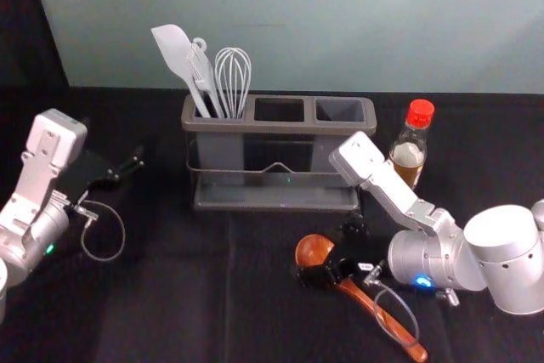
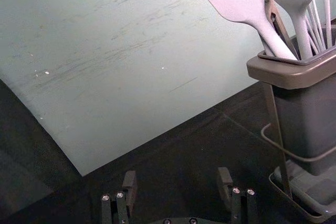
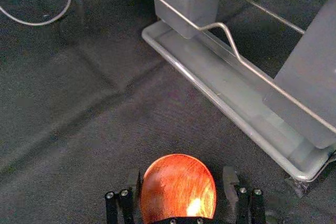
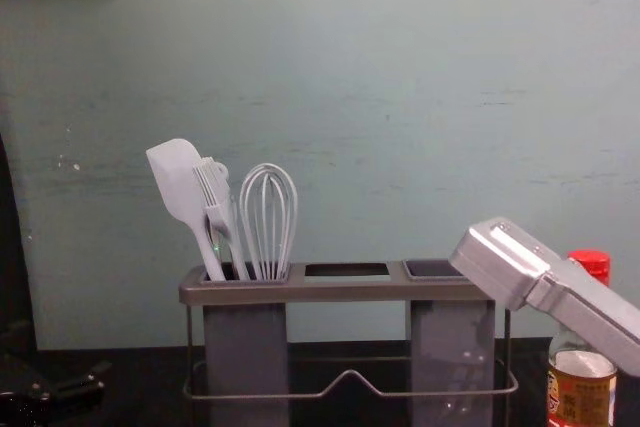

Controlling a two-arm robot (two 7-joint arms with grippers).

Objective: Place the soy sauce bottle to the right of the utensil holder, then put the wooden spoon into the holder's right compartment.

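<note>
- spoon: on the worktop, head between the right arm's jaws
- holder: beyond those jaws, whisk and spatula in its left compartment
- bottle: right of the holder, beyond the jaws too

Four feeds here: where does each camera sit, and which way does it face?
Head view: on the head, facing forward and down; holder, bottle, spoon, left arm and right arm.
Left wrist view: on that wrist, facing the wall and holder past the open left gripper.
Right wrist view: on that wrist, facing down past the open right gripper, around the spoon's bowl.
Chest view: on the chest, low, facing forward; holder side-on, part of the right arm.
Head and chest views share the bottle right of the holder.
</note>
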